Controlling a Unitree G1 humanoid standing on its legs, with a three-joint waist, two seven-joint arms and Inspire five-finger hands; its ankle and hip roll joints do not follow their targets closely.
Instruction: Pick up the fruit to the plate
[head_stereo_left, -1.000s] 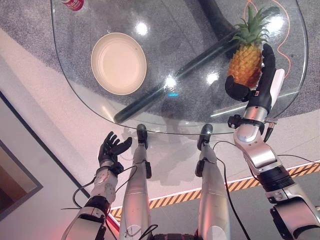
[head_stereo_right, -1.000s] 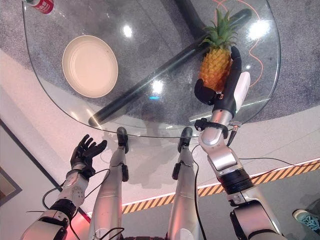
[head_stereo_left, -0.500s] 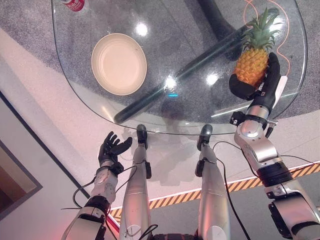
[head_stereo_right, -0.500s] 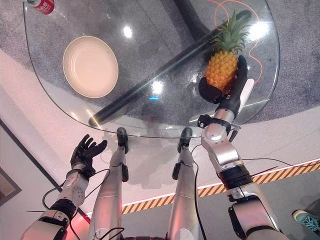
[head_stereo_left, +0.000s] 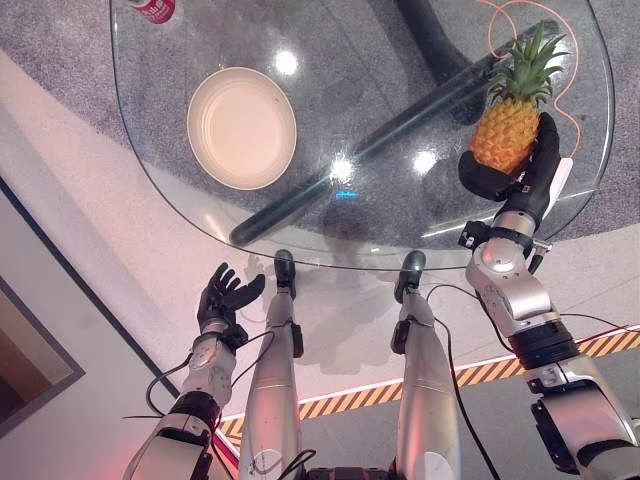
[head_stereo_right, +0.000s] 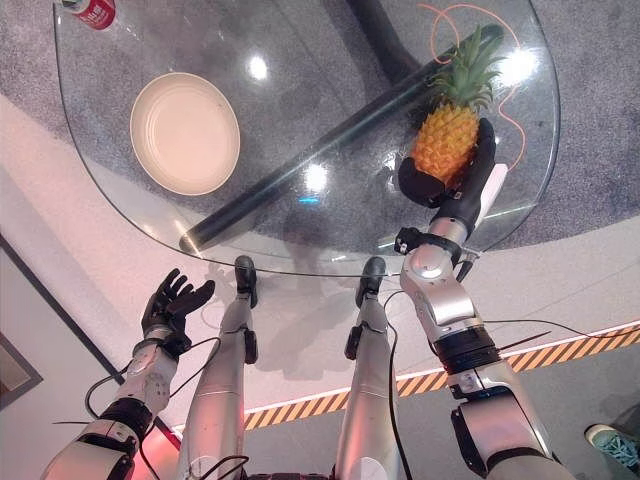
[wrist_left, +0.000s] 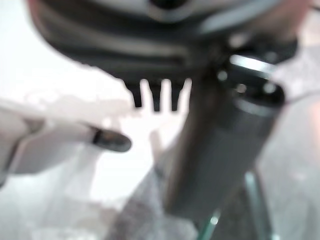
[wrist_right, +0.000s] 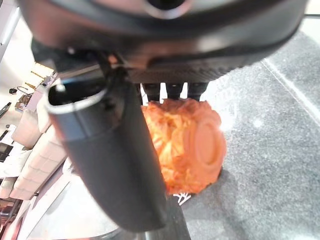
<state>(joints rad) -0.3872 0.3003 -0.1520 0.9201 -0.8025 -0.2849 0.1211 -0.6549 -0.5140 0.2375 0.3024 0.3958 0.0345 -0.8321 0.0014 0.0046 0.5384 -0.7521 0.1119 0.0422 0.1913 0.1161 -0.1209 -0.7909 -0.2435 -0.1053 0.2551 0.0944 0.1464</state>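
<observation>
The right robot hand (head_stereo_left: 515, 176) is raised at the far right on a bent silver arm, its fingers and thumb open round the pineapple (head_stereo_left: 503, 136). The left robot hand (head_stereo_left: 222, 297) hangs low at the near left, fingers spread and relaxed, holding nothing.

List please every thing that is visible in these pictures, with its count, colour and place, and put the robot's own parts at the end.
pineapple: one, orange with green leaves, right part of the table, between the right hand's open fingers and thumb
plate: one, cream, left part of the table, nothing on it
can: one, red, far left edge of the table
glass table: one, clear, round top
right hand: one, dark, fingers open round the pineapple
left hand: one, dark, fingers relaxed, below the table's near edge, holding nothing
</observation>
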